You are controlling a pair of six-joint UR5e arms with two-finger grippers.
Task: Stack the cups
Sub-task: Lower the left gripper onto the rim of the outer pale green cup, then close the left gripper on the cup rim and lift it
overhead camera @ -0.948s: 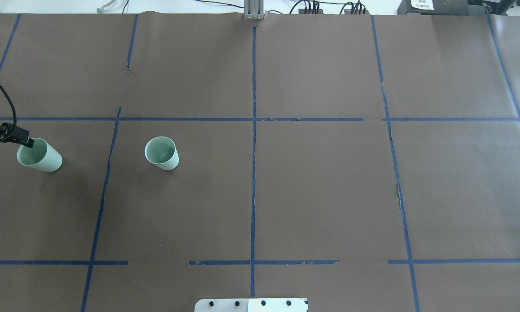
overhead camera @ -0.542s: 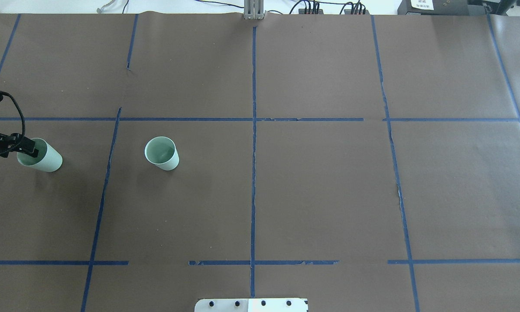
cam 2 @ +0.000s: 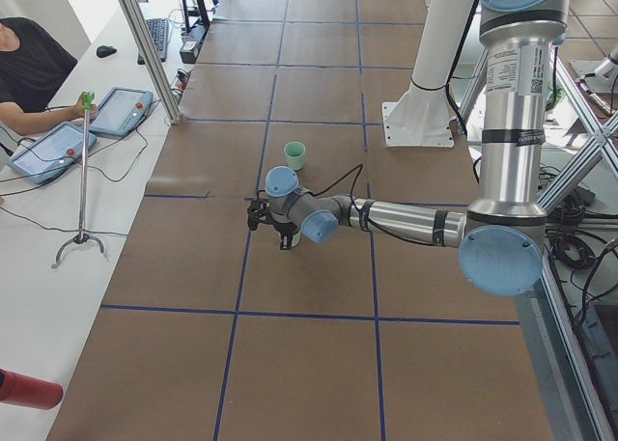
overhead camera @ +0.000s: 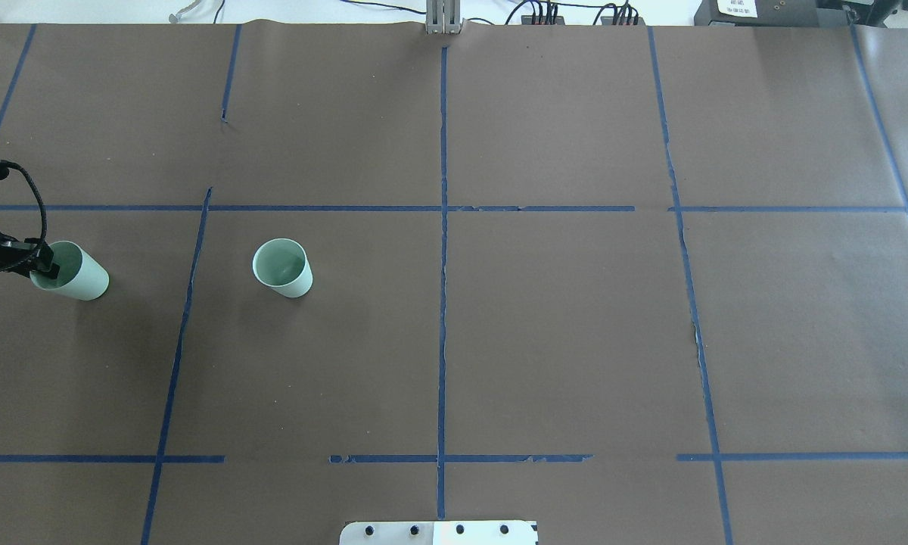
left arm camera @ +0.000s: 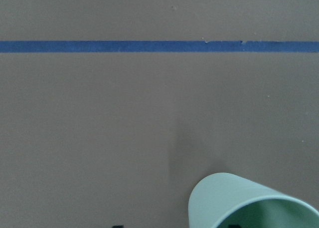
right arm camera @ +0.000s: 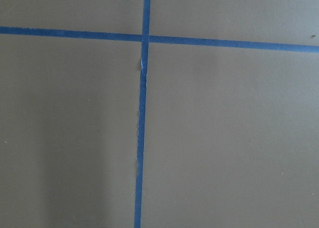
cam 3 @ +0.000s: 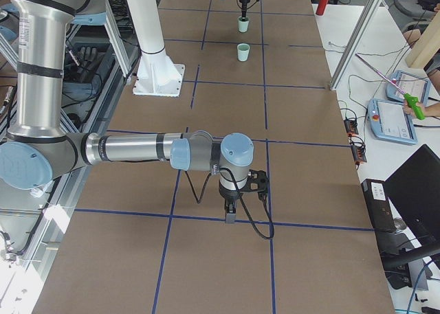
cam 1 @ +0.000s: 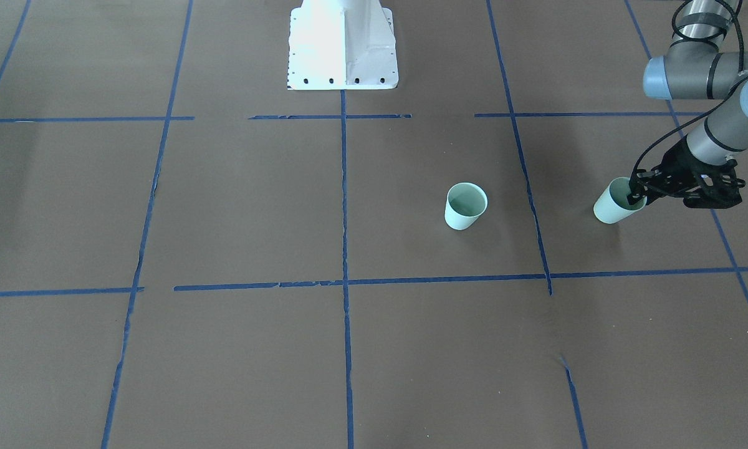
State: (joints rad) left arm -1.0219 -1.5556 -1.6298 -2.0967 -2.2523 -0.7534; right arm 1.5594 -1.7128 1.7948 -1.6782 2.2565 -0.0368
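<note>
Counted two cups on the brown paper cover (overhead camera: 560,341), both in the robot's left half of the table. Found them alike: small, pale mint green, plain and handleless, tapered from a wide round rim down to a narrower foot. Noted smooth matte walls and a slightly deeper green inside. Saw both standing upright, mouths up, well apart from each other, with a blue tape line (overhead camera: 188,303) running between them.

Placed the outer cup (overhead camera: 85,281) about midway between the table's centre and its left edge, just on the robot's side of a crosswise strip of tape. Placed the inner cup (overhead camera: 283,269) closer to the centre, at about the same depth.

Met the left gripper (cam 1: 633,196) at the outer cup's rim, reaching in from the outer side and angled downward. Made out in the left wrist view its jaws parted and straddling the cup's wall, one inside the mouth, the other outside with bare paper between it and the wall.

Spotted the right gripper (cam 3: 229,216) only in the right side view, pointing down over the paper near a crossing of tape, far from both cups. Could not tell whether its jaws were parted or closed.
</note>
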